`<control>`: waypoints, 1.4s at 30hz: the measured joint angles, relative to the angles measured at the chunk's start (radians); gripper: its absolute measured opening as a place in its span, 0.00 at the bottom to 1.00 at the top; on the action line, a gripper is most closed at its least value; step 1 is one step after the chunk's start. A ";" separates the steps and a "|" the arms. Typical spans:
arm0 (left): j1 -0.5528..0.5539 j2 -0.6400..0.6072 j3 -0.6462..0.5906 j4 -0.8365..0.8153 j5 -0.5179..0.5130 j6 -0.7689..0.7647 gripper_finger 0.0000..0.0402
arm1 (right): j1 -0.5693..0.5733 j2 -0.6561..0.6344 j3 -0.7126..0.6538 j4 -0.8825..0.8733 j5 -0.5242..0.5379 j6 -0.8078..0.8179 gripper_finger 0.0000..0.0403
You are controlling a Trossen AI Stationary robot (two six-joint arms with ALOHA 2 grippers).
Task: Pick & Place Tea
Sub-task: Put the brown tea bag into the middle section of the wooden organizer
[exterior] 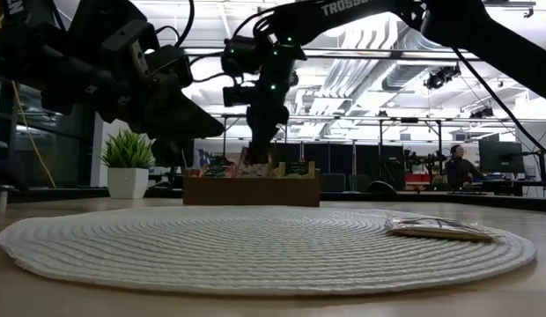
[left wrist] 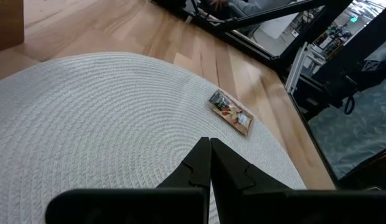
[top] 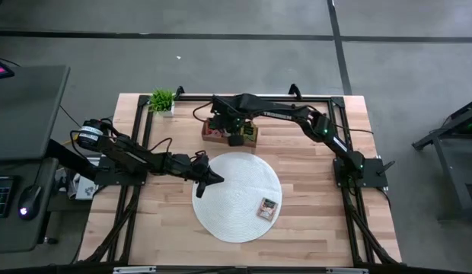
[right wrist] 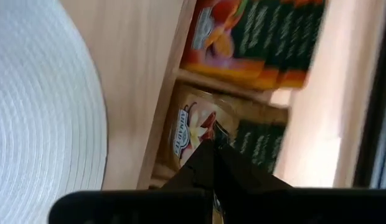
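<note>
the tea packets [right wrist: 199, 127] stand in the wooden tray [top: 213, 137], directly beneath the right gripper [top: 236, 139], whose clenched tips hover empty just above the packets. one packet [top: 267, 206] lies flat on the white mat [top: 236, 221], well off to the right of the left gripper [top: 213, 180], clenched on nothing, hovering above the mat.

High view: from above, straight down on the whole desk [top: 312, 190], both arms and the floor around.
Low view: at desk-top height, level across the white mat [exterior: 255, 242] toward the room behind; very near the mat's edge.
Left wrist view: past the left tool [left wrist: 210, 155], slanting down on the mat, fairly near.
Right wrist view: past the right tool [right wrist: 211, 149], very close to the wooden tray [right wrist: 165, 106].
Shared: the mat shows in all four views; the tray in high, low and right wrist.
</note>
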 joint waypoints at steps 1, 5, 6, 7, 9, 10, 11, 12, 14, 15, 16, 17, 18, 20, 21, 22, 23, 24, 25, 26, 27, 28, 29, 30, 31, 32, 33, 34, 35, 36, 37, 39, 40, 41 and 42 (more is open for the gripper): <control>0.000 0.000 0.000 0.000 0.000 0.000 0.00 | 0.000 0.000 -0.002 -0.013 0.000 0.000 0.00; 0.000 0.000 0.000 0.000 0.003 0.000 0.00 | -0.005 -0.002 -0.030 -0.006 -0.004 0.000 0.00; 0.000 0.000 0.000 0.000 0.007 -0.001 0.00 | -0.005 -0.001 -0.037 -0.006 -0.002 0.001 0.00; 0.000 0.000 0.000 0.000 0.010 -0.001 0.00 | -0.005 0.001 -0.041 -0.009 0.004 0.001 0.00; 0.000 0.000 0.000 0.000 0.010 -0.001 0.00 | -0.005 0.002 -0.054 -0.007 0.022 0.001 0.01; 0.000 0.000 0.000 0.000 0.010 -0.001 0.00 | -0.004 0.000 -0.059 0.001 0.023 0.001 0.01; 0.000 0.000 0.000 0.000 0.010 -0.001 0.00 | -0.004 0.000 -0.061 0.006 0.027 0.001 0.02; 0.000 0.000 0.000 0.000 0.010 -0.001 0.00 | -0.004 0.000 -0.064 0.008 0.034 0.006 0.04; 0.000 0.000 0.000 0.000 0.009 -0.002 0.00 | -0.004 0.000 -0.065 0.009 0.053 0.018 0.07; 0.000 0.000 0.000 0.000 0.009 -0.002 0.00 | -0.004 0.000 -0.065 0.013 0.059 0.023 0.08; 0.000 0.000 0.000 0.000 0.009 -0.002 0.00 | -0.004 0.000 -0.065 0.015 0.060 0.025 0.11; 0.000 0.000 0.000 0.000 0.009 -0.002 0.00 | -0.004 0.000 -0.065 0.014 0.060 0.026 0.13; 0.000 0.000 0.000 0.000 0.009 -0.002 0.00 | -0.005 0.000 -0.065 0.012 0.061 0.026 0.15; 0.000 0.000 0.000 0.000 0.008 -0.002 0.00 | -0.005 0.000 -0.065 0.011 0.062 0.027 0.21; 0.000 0.000 0.000 0.000 0.008 -0.002 0.00 | -0.005 0.000 -0.065 0.010 0.059 0.027 0.23; 0.000 0.000 0.000 0.000 0.008 -0.002 0.00 | -0.005 0.000 -0.065 0.007 0.058 0.027 0.25; 0.000 0.000 0.000 0.000 0.008 -0.002 0.00 | -0.005 0.000 -0.064 0.005 0.061 0.027 0.27; 0.000 0.000 0.000 0.000 0.008 -0.002 0.00 | -0.004 0.000 -0.064 0.003 0.066 0.027 0.29; 0.000 0.000 0.000 0.000 0.007 -0.002 0.00 | -0.004 -0.004 -0.065 0.001 0.071 0.027 0.31; 0.000 0.000 0.000 0.000 0.007 -0.002 0.00 | -0.004 -0.007 -0.065 0.000 0.078 0.027 0.32; 0.000 0.000 0.000 0.000 0.007 -0.002 0.00 | -0.004 -0.013 -0.064 0.004 0.094 0.027 0.33; 0.000 0.000 0.000 0.000 0.007 -0.002 0.00 | -0.004 -0.021 -0.063 0.006 0.112 0.027 0.33; 0.000 0.000 0.000 0.000 0.007 -0.002 0.00 | -0.004 -0.028 -0.063 0.005 0.126 0.027 0.33; 0.000 0.000 0.000 0.000 0.007 -0.002 0.00 | -0.004 -0.039 -0.062 0.006 0.143 0.027 0.33; 0.000 0.000 0.000 -0.001 0.007 -0.002 0.00 | -0.004 -0.052 -0.062 0.005 0.150 0.027 0.33; 0.000 0.000 0.000 -0.001 0.007 -0.001 0.00 | -0.004 -0.065 -0.062 0.004 0.152 0.027 0.33; 0.000 0.000 0.001 0.000 0.007 -0.001 0.00 | -0.004 -0.084 -0.062 0.000 0.154 0.032 0.33; 0.000 0.000 0.001 0.000 0.007 -0.001 0.00 | -0.004 -0.102 -0.062 -0.008 0.150 0.046 0.33; 0.000 0.000 0.001 0.000 0.007 -0.001 0.00 | -0.004 -0.122 -0.061 -0.017 0.152 0.068 0.33; 0.000 0.000 0.001 0.000 0.007 0.000 0.00 | -0.004 -0.145 -0.061 -0.032 0.144 0.096 0.33; 0.000 0.000 0.001 0.000 0.006 0.000 0.00 | -0.003 -0.166 -0.061 -0.053 0.134 0.128 0.33; 0.000 0.000 0.001 -0.003 0.006 0.000 0.00 | -0.002 -0.211 -0.061 -0.093 0.083 0.207 0.33; 0.000 0.000 0.001 -0.004 0.006 0.001 0.00 | 0.000 -0.233 -0.061 -0.114 0.058 0.241 0.33; 0.000 0.000 0.001 -0.005 0.006 0.003 0.00 | 0.001 -0.252 -0.061 -0.138 0.032 0.270 0.33; 0.000 0.000 0.001 -0.007 0.006 0.006 0.00 | 0.005 -0.272 -0.061 -0.162 0.016 0.290 0.33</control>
